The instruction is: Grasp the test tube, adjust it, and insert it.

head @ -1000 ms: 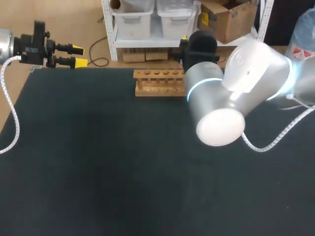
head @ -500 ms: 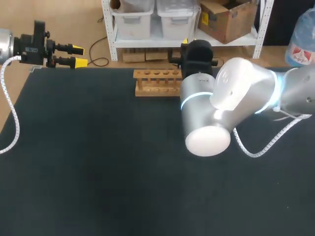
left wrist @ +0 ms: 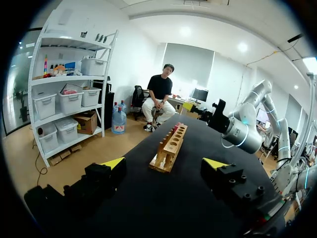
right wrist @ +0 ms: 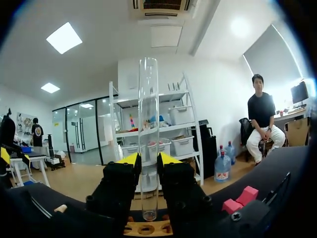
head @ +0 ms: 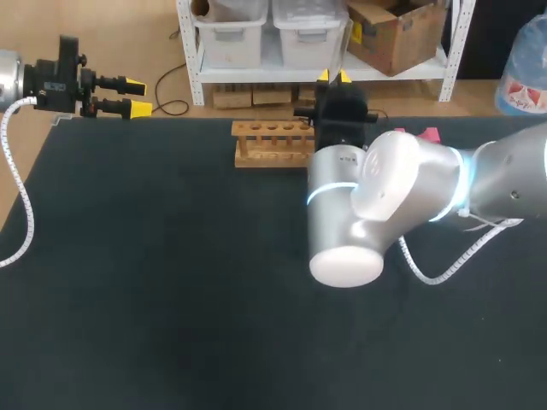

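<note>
Since the right gripper [right wrist: 148,159] is pinching the test tube [right wrist: 148,99] from both sides with its yellow tips, the relation that counts is tube end vs. rack hole.

- Tube axis: upright, running crosswise to the fingers. The rounded closed end points down and the open rim is up.
- The wooden rack [right wrist: 146,229] sits directly under the closed end, with round holes showing beneath it. The tube tip is just above them and, as far as I can judge, not yet seated. Can't tell which hole it lines up with.
- Head view: right gripper [head: 334,77] is at the right end of the rack [head: 272,143]. The tube itself is faint but can be made out there.
- Left gripper [head: 130,96] is spread and empty at the far left corner of the table [head: 171,299], well apart from the rack. So the right arm is the near one.
- Tube looks like clear glass, thin-walled, empty and slippery, and only a short span is clamped.

My read: the move needs a straight drop along the tube axis. Any tilt puts the tip on the hole's rim.
</note>
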